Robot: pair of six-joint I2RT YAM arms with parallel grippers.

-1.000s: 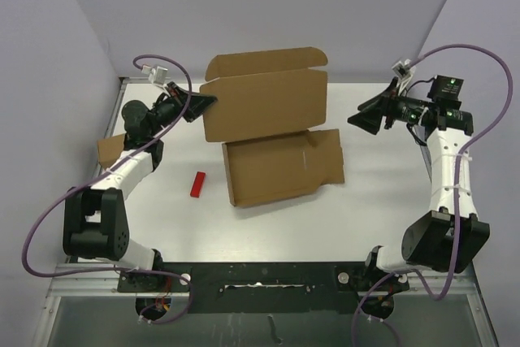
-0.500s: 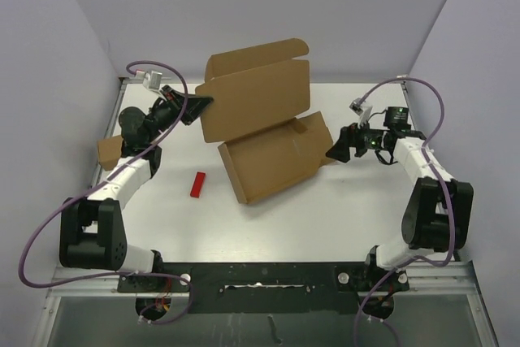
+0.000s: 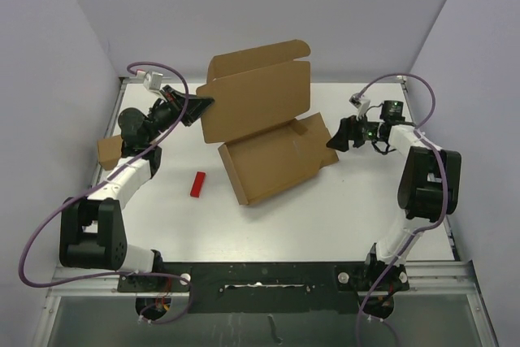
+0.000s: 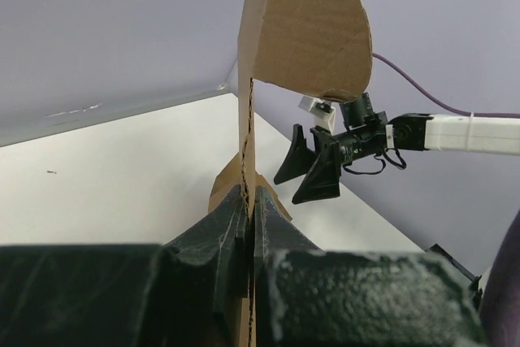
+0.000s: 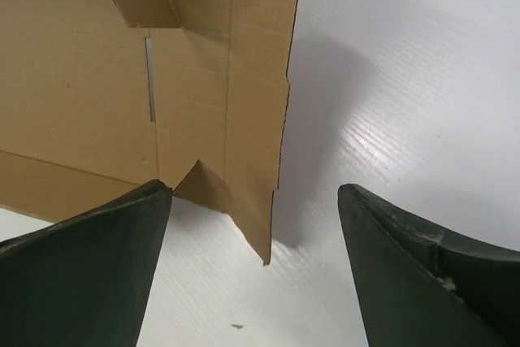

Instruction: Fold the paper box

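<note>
The paper box (image 3: 276,164) lies open mid-table, its tray skewed and its big lid panel (image 3: 256,107) standing raised at the back. My left gripper (image 3: 203,104) is shut on the lid's left edge. In the left wrist view the cardboard (image 4: 301,30) rises straight out from between the closed fingers (image 4: 276,229). My right gripper (image 3: 333,140) stands open at the tray's right end, just off the side flap. In the right wrist view the flap's pointed corner (image 5: 256,201) hangs between the spread fingertips (image 5: 154,201), touching neither, and a slit (image 5: 150,79) shows in the panel.
A small red block (image 3: 197,184) lies left of the tray. A smaller brown cardboard box (image 3: 110,150) sits at the table's left edge behind my left arm. Purple walls close in the back and both sides. The right arm (image 4: 455,132) shows across the box in the left wrist view.
The right arm came down to the box's right flap. The box turned counter-clockwise and its lid tilted. The left grip on the lid stayed the same.
</note>
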